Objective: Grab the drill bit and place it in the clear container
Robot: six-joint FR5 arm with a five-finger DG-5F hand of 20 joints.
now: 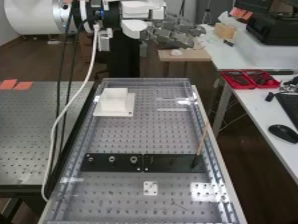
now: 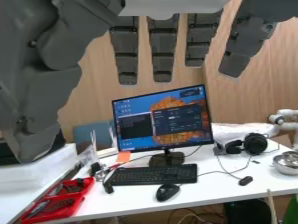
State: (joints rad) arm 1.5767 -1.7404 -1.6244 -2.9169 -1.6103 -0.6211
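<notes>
Spanning most of the perforated grey metal surface's [image 1: 126, 137] width, flat black rectangular plates [image 1: 174, 163] bear round metal fittings [image 1: 112, 159]; which piece is the drill bit, I cannot tell. A perforated stretch separates them from the stepped white block [image 1: 115, 102]. Beyond, the robot hand [image 1: 174, 33] is spread wide.

In the high view, the white arm [image 1: 34, 16] comes in at the upper left, running level along the top edge to its wrist [image 1: 137, 10]. The dark grey hand [image 1: 174, 34] hangs beyond it, right of top centre, pointing rightward. In the wrist view, the fingers [image 2: 161, 52] are straight and spread apart; the bulky part beside them seems to be the thumb [image 2: 63, 47].
</notes>
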